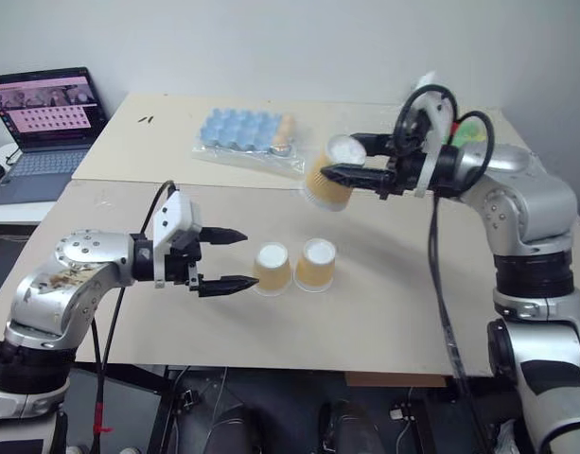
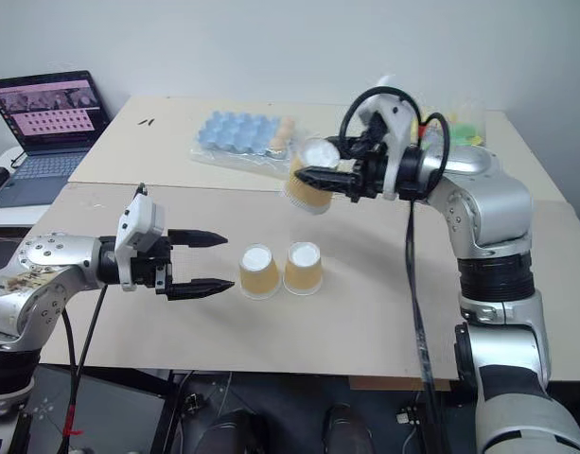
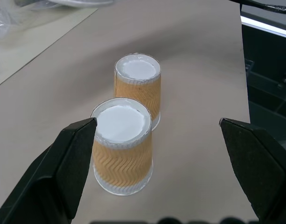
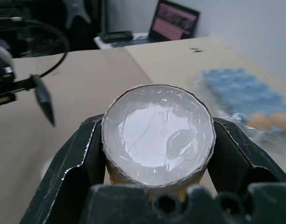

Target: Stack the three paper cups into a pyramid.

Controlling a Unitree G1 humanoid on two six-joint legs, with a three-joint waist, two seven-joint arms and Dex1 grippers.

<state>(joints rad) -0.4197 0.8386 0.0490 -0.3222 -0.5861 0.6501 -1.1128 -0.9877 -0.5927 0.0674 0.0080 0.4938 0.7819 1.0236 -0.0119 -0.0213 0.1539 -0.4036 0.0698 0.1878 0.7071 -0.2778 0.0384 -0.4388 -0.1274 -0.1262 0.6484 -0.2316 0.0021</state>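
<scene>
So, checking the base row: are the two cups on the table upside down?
Yes. Both table cups stand rim down, white bases up, side by side.

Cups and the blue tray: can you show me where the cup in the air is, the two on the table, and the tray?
Lifted cup [image 1: 325, 187], left eye view, orange side.
Table cups [image 1: 272, 268], left eye view, left one's side.
Blue tray [image 1: 235, 130], left eye view, middle cells.
</scene>
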